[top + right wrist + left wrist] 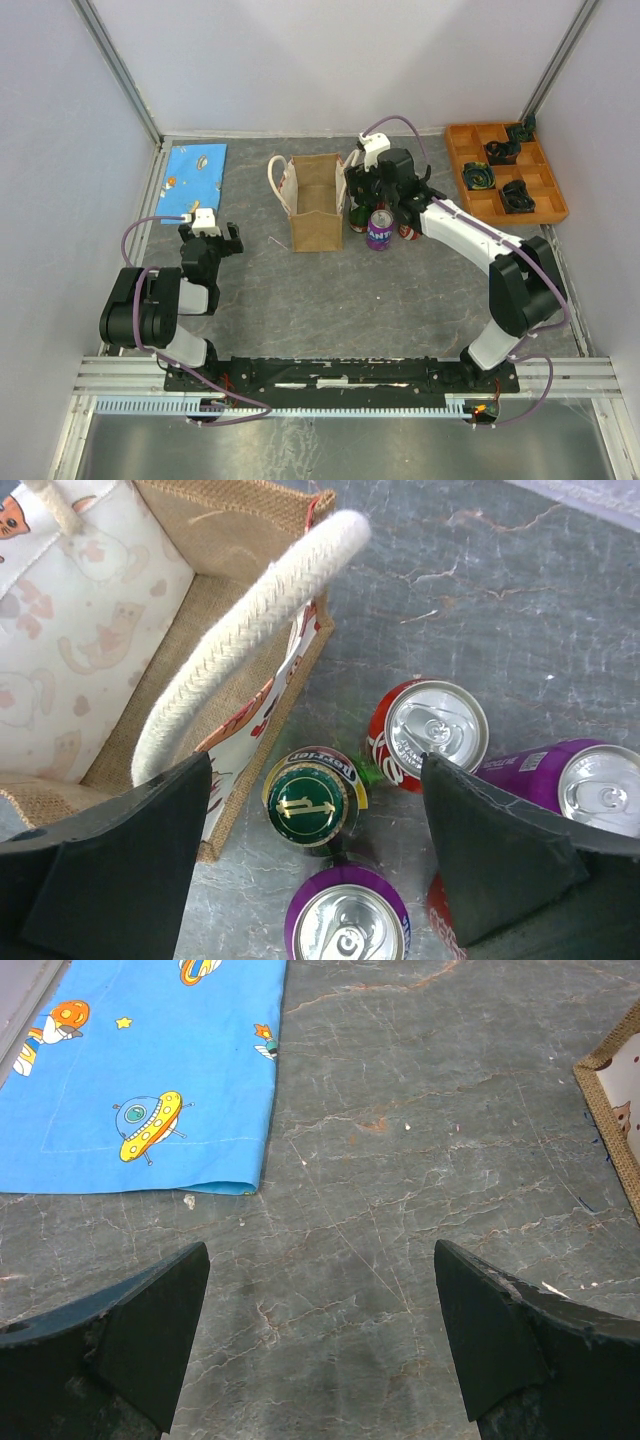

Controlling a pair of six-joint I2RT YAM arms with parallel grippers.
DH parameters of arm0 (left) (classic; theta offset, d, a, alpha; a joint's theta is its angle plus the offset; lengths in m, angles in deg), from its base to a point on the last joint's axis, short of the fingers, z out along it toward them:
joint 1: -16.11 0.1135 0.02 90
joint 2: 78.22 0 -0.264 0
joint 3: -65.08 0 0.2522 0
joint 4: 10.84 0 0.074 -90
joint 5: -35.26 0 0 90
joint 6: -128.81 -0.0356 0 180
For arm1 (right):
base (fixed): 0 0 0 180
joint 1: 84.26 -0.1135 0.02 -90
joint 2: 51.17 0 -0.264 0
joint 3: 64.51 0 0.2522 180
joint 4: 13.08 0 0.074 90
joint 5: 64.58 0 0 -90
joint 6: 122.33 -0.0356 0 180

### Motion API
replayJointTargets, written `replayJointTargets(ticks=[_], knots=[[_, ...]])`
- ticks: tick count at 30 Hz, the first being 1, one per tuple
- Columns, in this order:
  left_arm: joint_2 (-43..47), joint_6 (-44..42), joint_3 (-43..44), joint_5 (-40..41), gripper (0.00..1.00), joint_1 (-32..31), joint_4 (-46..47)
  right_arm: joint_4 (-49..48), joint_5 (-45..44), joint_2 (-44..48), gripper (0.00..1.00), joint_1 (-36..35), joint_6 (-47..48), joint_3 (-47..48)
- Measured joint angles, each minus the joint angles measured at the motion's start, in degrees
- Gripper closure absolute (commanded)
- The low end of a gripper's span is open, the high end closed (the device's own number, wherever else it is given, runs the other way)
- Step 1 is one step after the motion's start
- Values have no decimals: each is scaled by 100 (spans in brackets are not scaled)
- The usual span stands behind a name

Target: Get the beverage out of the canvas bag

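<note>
While the right tool (pixel 315 770) hangs spread over cans (pixel 430 725) and a green-capped bottle (pixel 308 808) at the canvas bag's (pixel 225 520) 3 o'clock, left tool (pixel 320 1260) sits spread above counter (pixel 420 1110)

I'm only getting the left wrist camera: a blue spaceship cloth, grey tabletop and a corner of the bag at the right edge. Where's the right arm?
Observer: The right gripper is open and hovers just right of the canvas bag, over a cluster of drinks.
Operator: Which drinks?
Observer: The right wrist view shows, among them, a green-capped bottle, a red can and a purple can, all upright and outside the bag.
Operator: Is anything inside the bag?
Observer: It stands open at the top, and no drink shows inside it from overhead or from the right wrist, though a finger hides part of its floor there.
</note>
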Motion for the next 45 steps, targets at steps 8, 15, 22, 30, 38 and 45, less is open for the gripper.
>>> replayJointTargets(ticks=[8, 15, 22, 30, 38, 45], knots=[[0, 0, 0, 0, 1, 0, -2, -22, -317, 177, 1, 20, 20, 0], [0, 0, 0, 0, 1, 0, 0, -24, -542, 468, 1, 815, -111, 0], [0, 0, 0, 0, 1, 0, -2, -37, -903, 828, 1, 2009, -361, -98], [0, 0, 0, 0, 1, 0, 0, -450, -1497, 1547, 1, 2920, -765, -1040], [0, 2, 0, 0, 1, 0, 0, -876, -2109, 2133, 1, 3261, -964, -1945], [0, 0, 0, 0, 1, 0, 0, -1320, -2470, 2509, 1, 3252, -940, -2291]])
